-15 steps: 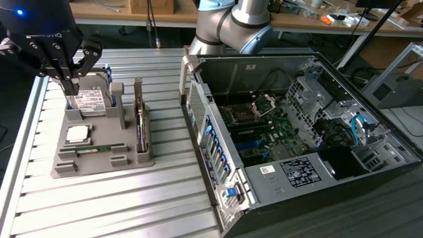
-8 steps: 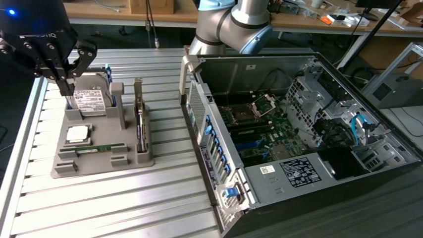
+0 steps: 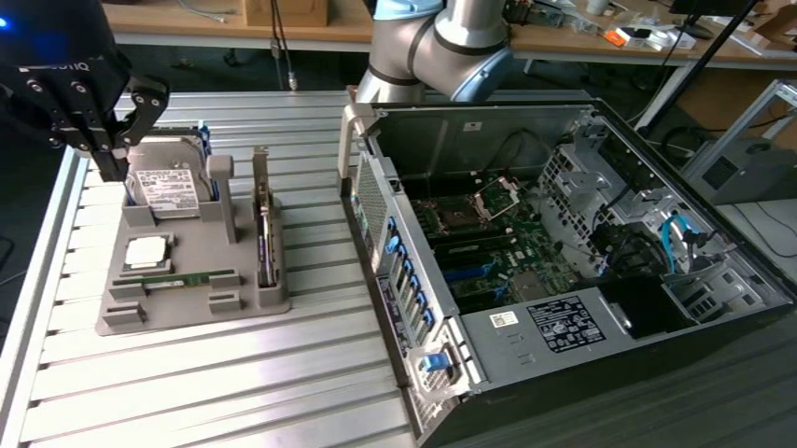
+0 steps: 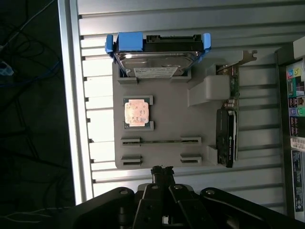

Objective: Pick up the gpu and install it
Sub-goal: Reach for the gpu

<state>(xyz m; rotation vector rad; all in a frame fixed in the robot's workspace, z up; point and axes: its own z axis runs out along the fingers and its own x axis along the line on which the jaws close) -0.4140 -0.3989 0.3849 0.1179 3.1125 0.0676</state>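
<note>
Gripper [image 3: 104, 161] hangs by the holder [image 3: 187, 303], jaws clenched empty; gpu [image 3: 263, 224] stands slotted on edge, likely for grabbing.

Found gpu [image 4: 226, 137] standing on edge in grey holder [image 4: 167, 125] slot, apart from hard drive [image 4: 157, 61] and processor chip [image 4: 138, 113]. Found gripper [image 4: 162, 171] closed, touching no part.

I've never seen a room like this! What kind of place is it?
Probably a robotics lab or workshop. A robot arm reaches over a slatted metal table, an open computer case shows its circuit board, and a grey tray holds computer parts.
</note>
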